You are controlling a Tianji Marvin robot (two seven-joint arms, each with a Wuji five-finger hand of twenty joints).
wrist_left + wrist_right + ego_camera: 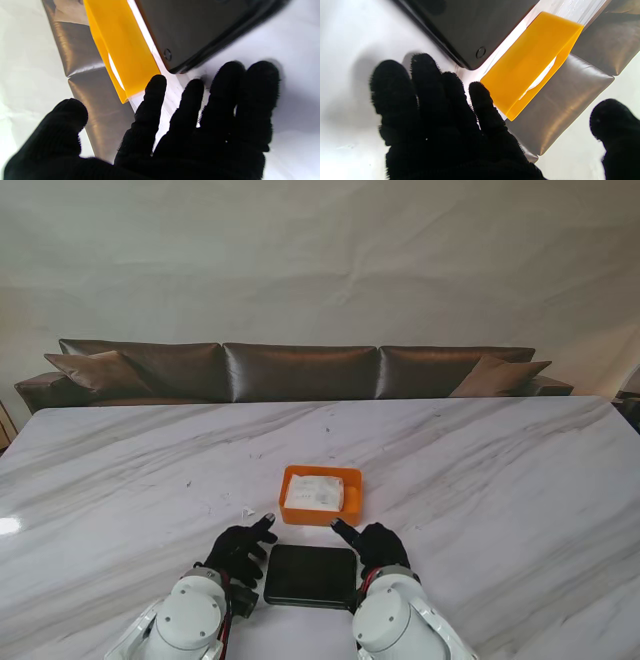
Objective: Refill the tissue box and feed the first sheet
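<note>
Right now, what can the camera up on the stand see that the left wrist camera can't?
Only the stand view shows the white tissue pack in the orange tray, the right hand and the whole sofa. Unlike the stand view, the left wrist view shows a small round dimple on the black box. Both show tray, box, table and the open left hand.

A white marble table point(480, 470) with grey veining fills the foreground and runs wide to both sides. Beyond its far edge stands a dark brown leather sofa point(300, 372) with three back cushions, a loose brown pillow point(98, 370) at its left end and another pillow point(497, 376) at its right. Behind the sofa hangs a creased pale backdrop point(320, 260).
</note>
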